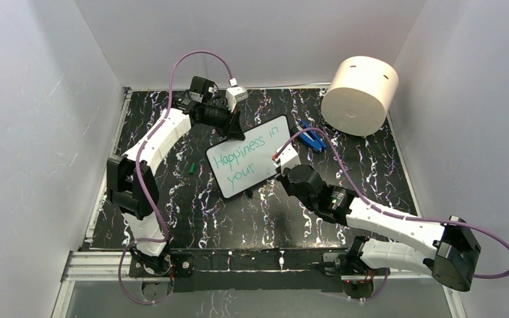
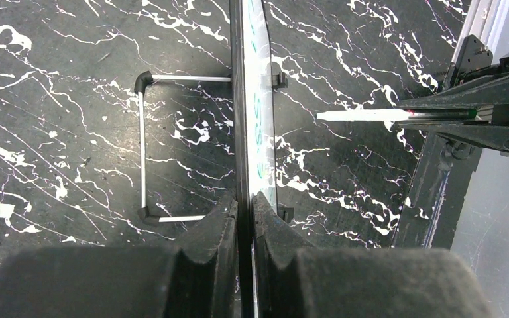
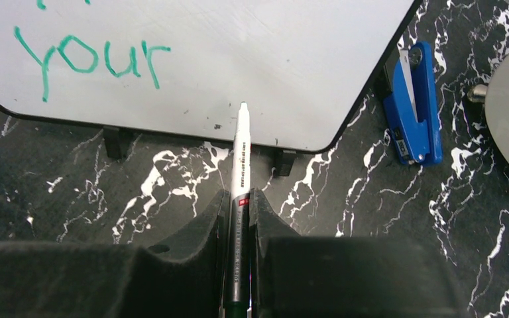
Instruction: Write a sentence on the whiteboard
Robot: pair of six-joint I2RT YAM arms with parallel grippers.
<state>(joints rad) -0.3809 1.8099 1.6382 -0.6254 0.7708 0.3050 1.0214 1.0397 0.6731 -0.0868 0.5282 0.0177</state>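
The whiteboard stands tilted on the black marbled table and bears the teal sentence, "Happiness in" over "your". My left gripper is shut on the board's upper left edge; in the left wrist view the board shows edge-on between the fingers of the gripper. My right gripper is shut on a white marker. The marker tip is at the board's lower part, right of "your". The marker also shows in the left wrist view.
A big cream cylinder stands at the back right. A blue stapler-like object lies right of the board, also in the right wrist view. A small green cap lies left of the board. A wire stand props the board from behind.
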